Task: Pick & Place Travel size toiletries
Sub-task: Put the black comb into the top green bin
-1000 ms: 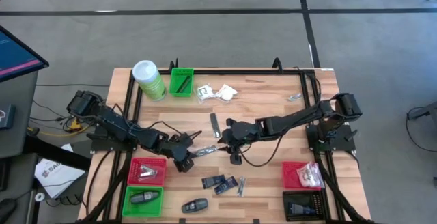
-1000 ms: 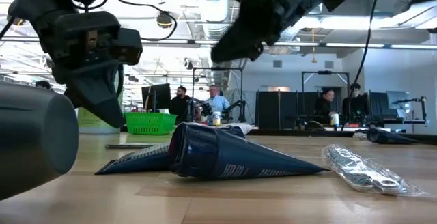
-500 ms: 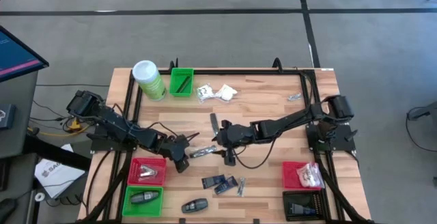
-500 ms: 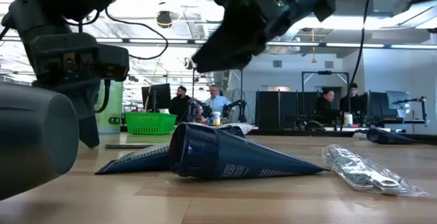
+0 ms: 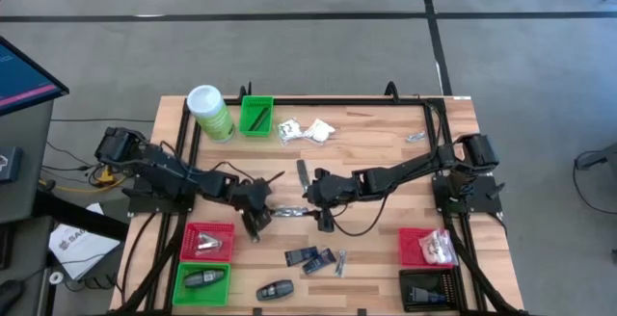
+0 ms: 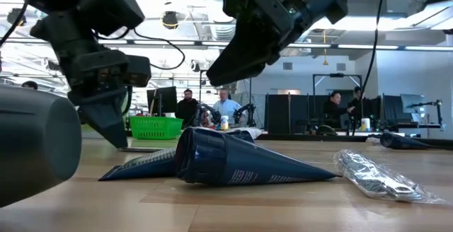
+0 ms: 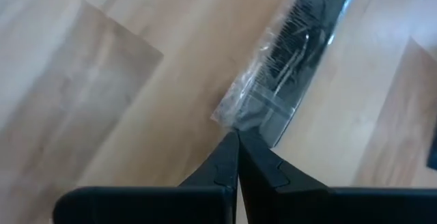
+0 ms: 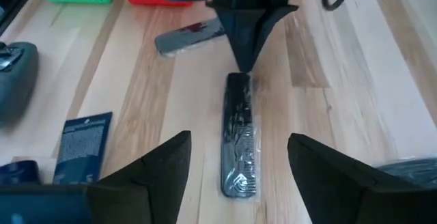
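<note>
Wooden table, mid-frame: closed left gripper (image 5: 262,211) touches one end of a clear-wrapped dark packet (image 8: 239,132). Open right gripper (image 5: 310,203) straddles the other end — a pick-up, seemingly; next, close on it.

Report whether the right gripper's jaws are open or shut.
Open: the right gripper shows its two dark jaws spread wide, either side of the slim clear-wrapped dark packet.

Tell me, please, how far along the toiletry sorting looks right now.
Partly done: the red bin and green bin already hold items. Nothing in hand: the shut left gripper touches a clear-wrapped packet, the open right gripper facing it. White sachets and blue packets remain loose.
</note>
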Robot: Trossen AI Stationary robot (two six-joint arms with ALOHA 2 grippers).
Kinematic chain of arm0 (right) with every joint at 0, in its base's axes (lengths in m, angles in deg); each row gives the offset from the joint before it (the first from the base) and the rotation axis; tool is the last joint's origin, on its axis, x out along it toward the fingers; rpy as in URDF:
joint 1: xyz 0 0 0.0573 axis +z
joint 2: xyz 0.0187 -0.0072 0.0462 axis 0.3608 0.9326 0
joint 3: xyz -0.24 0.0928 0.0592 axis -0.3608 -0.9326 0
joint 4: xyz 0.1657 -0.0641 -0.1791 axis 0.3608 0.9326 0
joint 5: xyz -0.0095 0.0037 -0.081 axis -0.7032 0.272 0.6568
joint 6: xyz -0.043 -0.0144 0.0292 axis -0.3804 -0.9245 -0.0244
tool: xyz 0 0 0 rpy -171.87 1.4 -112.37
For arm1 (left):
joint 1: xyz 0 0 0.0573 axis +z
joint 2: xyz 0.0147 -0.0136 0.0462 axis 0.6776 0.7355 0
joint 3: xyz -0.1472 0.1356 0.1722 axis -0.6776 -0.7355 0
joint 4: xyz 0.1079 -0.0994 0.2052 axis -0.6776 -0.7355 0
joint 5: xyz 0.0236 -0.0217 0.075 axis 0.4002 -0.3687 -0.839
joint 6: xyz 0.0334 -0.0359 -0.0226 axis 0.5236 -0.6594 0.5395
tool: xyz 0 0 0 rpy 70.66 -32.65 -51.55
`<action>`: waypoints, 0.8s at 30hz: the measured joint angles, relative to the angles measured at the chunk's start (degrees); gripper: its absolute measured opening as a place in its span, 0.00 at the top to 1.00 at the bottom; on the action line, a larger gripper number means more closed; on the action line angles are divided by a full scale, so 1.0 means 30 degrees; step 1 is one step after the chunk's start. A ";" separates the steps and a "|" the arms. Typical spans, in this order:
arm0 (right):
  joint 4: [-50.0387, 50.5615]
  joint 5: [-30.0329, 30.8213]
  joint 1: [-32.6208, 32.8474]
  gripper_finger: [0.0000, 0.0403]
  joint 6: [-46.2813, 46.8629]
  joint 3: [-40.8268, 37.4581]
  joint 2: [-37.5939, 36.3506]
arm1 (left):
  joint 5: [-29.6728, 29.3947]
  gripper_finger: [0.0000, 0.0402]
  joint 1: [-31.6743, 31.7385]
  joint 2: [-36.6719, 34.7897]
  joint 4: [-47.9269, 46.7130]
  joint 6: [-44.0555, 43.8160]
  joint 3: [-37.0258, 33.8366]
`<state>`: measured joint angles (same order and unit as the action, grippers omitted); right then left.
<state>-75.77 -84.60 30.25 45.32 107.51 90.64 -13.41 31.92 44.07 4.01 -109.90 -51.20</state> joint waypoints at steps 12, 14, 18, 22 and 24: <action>0.0087 -0.0007 -0.0474 0.42 0.1328 -0.0007 0.0019 | -0.0472 1.00 -0.1078 -0.1372 0.0393 0.0141 0.0022; -0.0201 -0.0009 -0.0522 0.42 0.1330 0.0022 0.0385 | -0.0529 1.00 -0.1136 -0.1024 0.0502 0.0098 0.0022; -0.0068 0.0009 -0.0424 0.42 0.1360 -0.0015 0.1183 | -0.0429 1.00 -0.1148 -0.0400 0.0948 0.0051 0.0000; -0.0077 0.1633 -0.0012 0.42 0.1350 -0.0019 0.1231 | -0.0307 1.00 -0.1148 -0.0097 0.1573 -0.0009 0.0000; -0.0171 0.2020 0.0115 0.42 0.1304 -0.0015 0.1231 | -0.0378 1.00 -0.1148 -0.0087 0.1592 -0.0025 0.0000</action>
<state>-76.28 -78.54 30.60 49.23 107.47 94.34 -14.54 28.48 43.81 8.79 -109.97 -51.20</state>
